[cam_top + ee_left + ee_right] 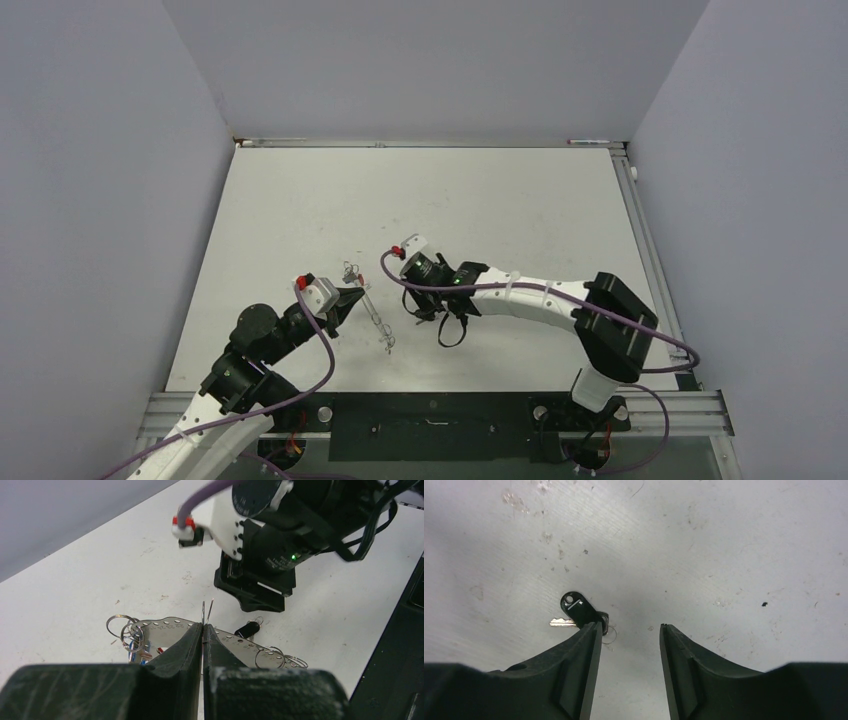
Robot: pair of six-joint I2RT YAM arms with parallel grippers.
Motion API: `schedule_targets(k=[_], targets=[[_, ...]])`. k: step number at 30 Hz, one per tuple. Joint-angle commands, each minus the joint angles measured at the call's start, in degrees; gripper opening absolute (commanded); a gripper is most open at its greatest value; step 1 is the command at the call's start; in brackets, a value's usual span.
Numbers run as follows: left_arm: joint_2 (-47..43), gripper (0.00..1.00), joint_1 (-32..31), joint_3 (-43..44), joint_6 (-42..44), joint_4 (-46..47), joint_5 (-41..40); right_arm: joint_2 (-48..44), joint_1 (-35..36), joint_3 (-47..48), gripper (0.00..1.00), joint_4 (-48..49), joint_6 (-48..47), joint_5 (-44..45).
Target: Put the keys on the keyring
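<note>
White table (300, 200) between plain grey walls (100, 200), seen from above, with two arms reaching in from the near edge. Little clutters the surface (only a black key, scuffs and specks in the right wrist view).

The keyring (372, 310) runs as a thin wire line near the table's middle, between the two grippers. From the left wrist, two wire ends (206, 611) stick up just past the fingertips. Behind those fingers lies a curved silver strip (165, 626) punched with holes, with small split rings (120, 625) hooked on it at both ends. Flecks of red and blue show beside the finger, too hidden to identify.

The right arm's bulky black wrist and its purple cable (200, 500) fill the space beyond the wire ends, blocking much of the view there.

The left gripper (202, 630) is clenched on the keyring wire, its jaws pressed together with the wire between them.

The right gripper (630, 626) points down at the table with its jaws apart, holding nothing. The black key (578, 611) lies flat on the table, its head touching or just beside one fingertip (594, 630), outside the gap, silver blade pointing away.
</note>
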Motion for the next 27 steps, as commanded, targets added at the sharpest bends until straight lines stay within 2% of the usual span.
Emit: schedule_targets(k=[1,6,12,15,22,27], targets=[[-0.6,0.0,-0.1,0.9,0.4,2.9,0.1,-7.4,-0.9,-2.9,0.47,2.6,9.8,3.6],[-0.6,0.0,0.0,1.0,0.5,2.8,0.1,-13.6,1.0,-11.0,0.47,10.2,19.9,-0.6],[-1.0,0.0,0.0,1.0,0.5,2.8,0.2,-11.5,3.0,-14.6,0.45,20.4,26.6,-2.2],[-1.4,0.0,-0.1,1.0,0.6,2.6,0.1,-7.3,2.3,-12.1,0.43,22.3,27.5,-0.3],[-1.8,0.0,-0.2,0.9,0.6,2.4,-0.3,5.8,-0.3,-3.6,0.35,19.4,27.4,-1.5],[-2.4,0.0,-0.2,0.8,0.7,2.3,-0.8,8.9,-0.4,-2.8,0.33,19.1,26.8,-5.1]])
